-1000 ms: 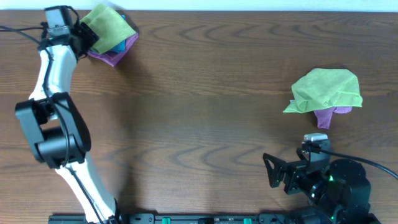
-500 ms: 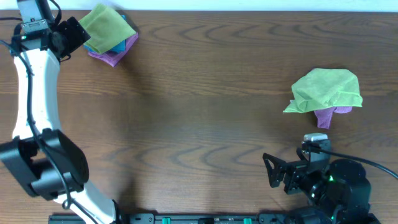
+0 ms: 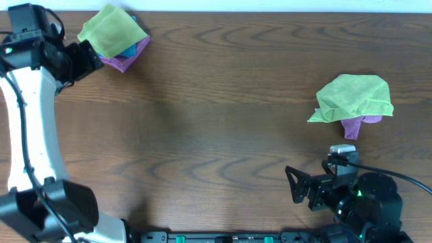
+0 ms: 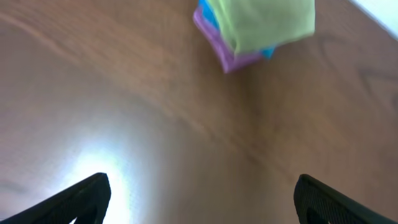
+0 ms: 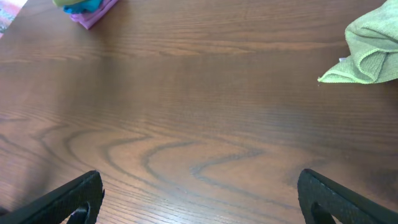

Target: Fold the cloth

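Observation:
The cloth [image 3: 111, 28] is a lime-green towel lying folded on top of a blue cloth and a purple cloth at the table's far left. It also shows in the left wrist view [image 4: 261, 22] and at the top left edge of the right wrist view [image 5: 68, 2]. My left gripper [image 3: 86, 55] is open and empty, just left of and in front of that stack, apart from it; its fingertips frame bare table [image 4: 202, 199]. My right gripper [image 3: 297, 185] is open and empty near the front right edge, over bare wood [image 5: 199, 199].
A second lime-green cloth [image 3: 354, 96] lies rumpled at the right over a purple cloth [image 3: 351, 126]; its edge shows in the right wrist view [image 5: 370, 46]. The blue cloth [image 4: 206, 15] and purple cloth [image 4: 233, 59] sit under the folded towel.
My left arm has swung left and drawn back from the stack, gripper open. The folded cloth stays on the stack. The right arm has not moved.

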Motion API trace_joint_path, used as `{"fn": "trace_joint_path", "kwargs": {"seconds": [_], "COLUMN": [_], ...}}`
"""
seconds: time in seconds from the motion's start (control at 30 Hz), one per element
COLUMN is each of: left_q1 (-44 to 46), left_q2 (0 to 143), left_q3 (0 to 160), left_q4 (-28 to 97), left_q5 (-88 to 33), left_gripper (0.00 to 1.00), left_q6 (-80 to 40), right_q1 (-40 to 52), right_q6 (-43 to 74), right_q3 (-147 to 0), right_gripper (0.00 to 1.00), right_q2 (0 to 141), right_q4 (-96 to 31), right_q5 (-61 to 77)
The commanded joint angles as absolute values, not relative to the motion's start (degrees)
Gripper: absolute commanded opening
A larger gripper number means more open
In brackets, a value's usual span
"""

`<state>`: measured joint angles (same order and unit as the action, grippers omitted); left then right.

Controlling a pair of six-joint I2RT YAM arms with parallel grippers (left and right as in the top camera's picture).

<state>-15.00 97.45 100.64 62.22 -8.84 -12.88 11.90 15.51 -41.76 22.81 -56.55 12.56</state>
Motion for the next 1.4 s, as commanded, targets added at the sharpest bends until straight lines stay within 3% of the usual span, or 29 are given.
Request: {"fn": "trace_joint_path", "kwargs": {"seconds": [0.0, 0.33, 0.77, 1.37], "left_q1": [-15.25, -15.25, -14.46, -11.40], "left_q2": [93.76, 79.66, 49.10, 18.59], "left_q3": [101.51, 101.51, 93.36, 43.83], "left_q4": [66.08, 77.38, 85.06, 52.82], "left_q5": [-9.21, -13.41, -9.96, -18.06], "left_gripper": [0.95, 0.95, 0.95, 0.95], "left_q6": [-9.13, -2.55, 4.16, 5.21], "right_q1": [11.49, 11.49, 11.49, 11.49], "right_q6": [16.08, 16.08, 16.08, 16.08], "right_q3": [-41.45, -41.45, -41.45, -41.45], "right_gripper": [0.99, 0.99, 0.99, 0.99], "right_q2": [22.61, 22.61, 22.61, 22.61], "right_q4": [-56.64, -56.64, -56.64, -56.64], "right_q5": [12.21, 12.21, 12.21, 12.21]}}
